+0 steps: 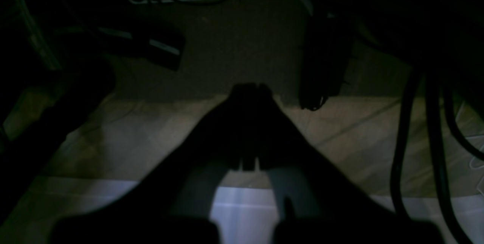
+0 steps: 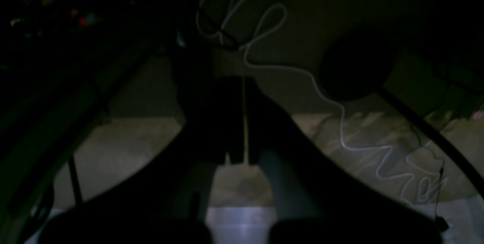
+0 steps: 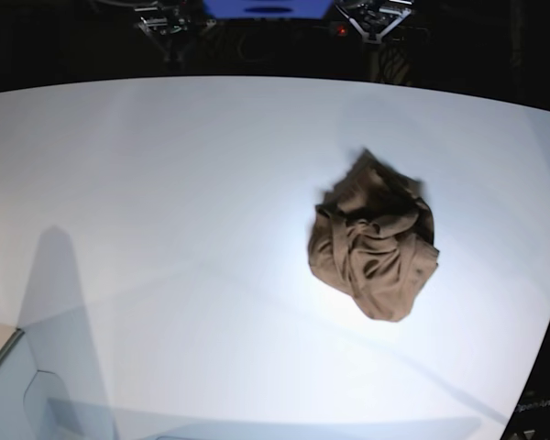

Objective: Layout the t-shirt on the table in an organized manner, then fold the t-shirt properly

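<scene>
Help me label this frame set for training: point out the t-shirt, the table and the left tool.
t-shirt [image 3: 374,240], base view, middle of the crumpled brown heap.
table [image 3: 165,183], base view, bare white top left of the shirt.
left tool [image 1: 251,89], left wrist view, where its closed dark fingertips meet.

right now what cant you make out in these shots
- t-shirt, base view: bunched in a heap on the table, so sleeves, collar and tag are hidden in its own folds.
- Both arms: small and dark at the top edge of the base view.
- left gripper and right gripper, wrist views: dark silhouettes, detail lost; neither view shows the shirt.
</scene>
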`<state>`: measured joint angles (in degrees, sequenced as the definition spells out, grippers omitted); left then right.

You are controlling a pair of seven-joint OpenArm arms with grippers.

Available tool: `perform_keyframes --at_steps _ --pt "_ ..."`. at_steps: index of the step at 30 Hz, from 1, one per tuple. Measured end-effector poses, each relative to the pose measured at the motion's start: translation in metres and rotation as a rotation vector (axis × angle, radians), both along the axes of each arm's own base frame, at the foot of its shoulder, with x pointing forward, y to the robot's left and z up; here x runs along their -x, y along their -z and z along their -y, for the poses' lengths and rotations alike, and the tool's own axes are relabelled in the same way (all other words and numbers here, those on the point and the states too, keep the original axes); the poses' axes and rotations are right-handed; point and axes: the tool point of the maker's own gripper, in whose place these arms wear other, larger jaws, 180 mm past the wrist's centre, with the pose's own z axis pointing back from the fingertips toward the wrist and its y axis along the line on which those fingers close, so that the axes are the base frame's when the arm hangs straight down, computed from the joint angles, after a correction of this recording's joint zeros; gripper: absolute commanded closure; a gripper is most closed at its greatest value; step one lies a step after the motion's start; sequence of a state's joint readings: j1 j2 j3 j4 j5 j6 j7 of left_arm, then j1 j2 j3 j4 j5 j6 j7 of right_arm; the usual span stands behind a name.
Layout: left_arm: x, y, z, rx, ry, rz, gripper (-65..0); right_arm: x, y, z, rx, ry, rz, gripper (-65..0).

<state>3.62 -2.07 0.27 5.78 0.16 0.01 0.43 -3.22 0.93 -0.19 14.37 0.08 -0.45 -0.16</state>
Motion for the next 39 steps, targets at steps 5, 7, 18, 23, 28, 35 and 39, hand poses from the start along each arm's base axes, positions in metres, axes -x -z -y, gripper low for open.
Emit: perform_keyframes --at_steps 5,7,18,23,28,35,39 --pt "0.0 0.0 0.0 0.0 0.0 0.0 -0.1 0.001 0.0 0.0 0.0 0.0 -0.002 0.0" --pt "0.0 0.0 0.0 0.0 0.0 0.0 -0.1 0.002 0.0 0.0 0.0 0.0 -0.004 0.0" --pt "0.002 0.0 0.0 0.0 0.001 0.003 -0.1 0.002 0.0 0.0 0.0 0.0 -0.004 0.0" --pt "0.003 0.0 0.0 0.0 0.0 0.001 -0.1 0.014 0.0 0.0 0.0 0.0 -0.016 0.0" --pt "0.003 0.0 0.0 0.0 0.0 0.0 -0.1 0.024 0.001 0.0 0.0 0.0 -0.033 0.0" --pt "0.004 0.0 0.0 0.0 0.0 -0.003 -0.2 0.021 0.0 0.0 0.0 0.0 -0.028 0.0" --pt "0.005 0.0 0.0 0.0 0.0 -0.004 -0.2 0.021 0.0 0.0 0.001 0.0 -0.029 0.0"
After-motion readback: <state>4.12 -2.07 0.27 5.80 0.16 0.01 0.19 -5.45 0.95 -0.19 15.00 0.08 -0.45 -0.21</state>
